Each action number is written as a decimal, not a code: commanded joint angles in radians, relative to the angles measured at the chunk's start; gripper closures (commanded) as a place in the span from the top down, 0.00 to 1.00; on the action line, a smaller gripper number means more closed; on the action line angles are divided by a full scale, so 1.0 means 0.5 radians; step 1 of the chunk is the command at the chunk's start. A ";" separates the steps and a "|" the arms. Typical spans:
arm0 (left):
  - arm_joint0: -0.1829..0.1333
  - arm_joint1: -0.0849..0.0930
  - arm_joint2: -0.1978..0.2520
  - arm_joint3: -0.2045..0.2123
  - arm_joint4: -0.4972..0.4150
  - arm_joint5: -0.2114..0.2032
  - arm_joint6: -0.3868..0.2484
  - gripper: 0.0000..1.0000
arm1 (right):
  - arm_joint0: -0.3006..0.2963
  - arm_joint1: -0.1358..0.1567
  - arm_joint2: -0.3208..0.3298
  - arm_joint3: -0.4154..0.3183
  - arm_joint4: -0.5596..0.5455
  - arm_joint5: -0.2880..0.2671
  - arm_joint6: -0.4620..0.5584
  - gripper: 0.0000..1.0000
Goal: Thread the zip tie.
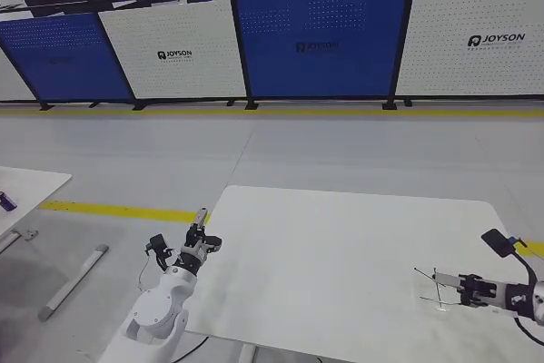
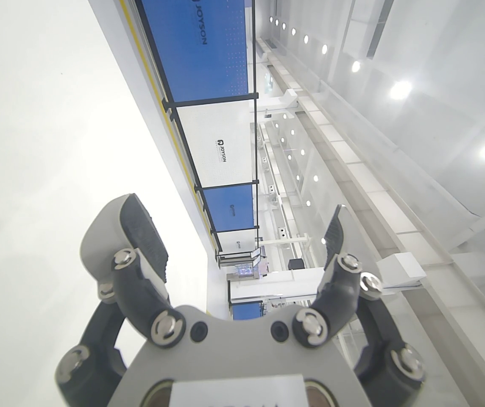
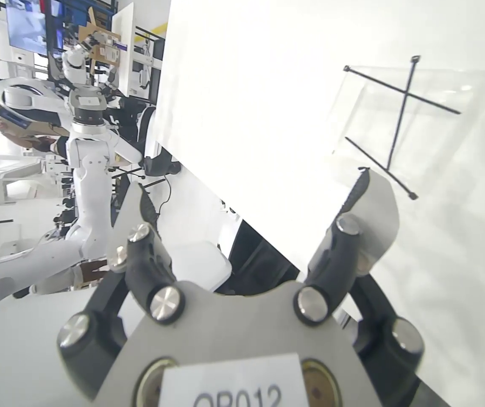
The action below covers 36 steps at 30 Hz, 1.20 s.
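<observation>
L claw: fingers apart, empty, by left edge of table | R claw: fingers apart, empty, just beside zip ties | 3 black zip ties lie crossed on clear sheet, table's right side

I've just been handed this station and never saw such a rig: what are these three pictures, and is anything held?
It is a two-armed robot at a white table. The top view looks down from above the arms. Each wrist view looks along one arm's own gripper. The left gripper is open and empty at the table's edge. The right gripper is open too and holds nothing. It sits just short of three black zip ties lying crossed on a clear plastic sheet. All three lie straight; none is threaded yet.
</observation>
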 commanded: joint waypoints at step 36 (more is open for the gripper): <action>0.000 0.000 0.000 0.000 0.000 0.000 0.000 1.00 | 0.284 0.250 -0.400 0.439 0.119 0.081 0.000 1.00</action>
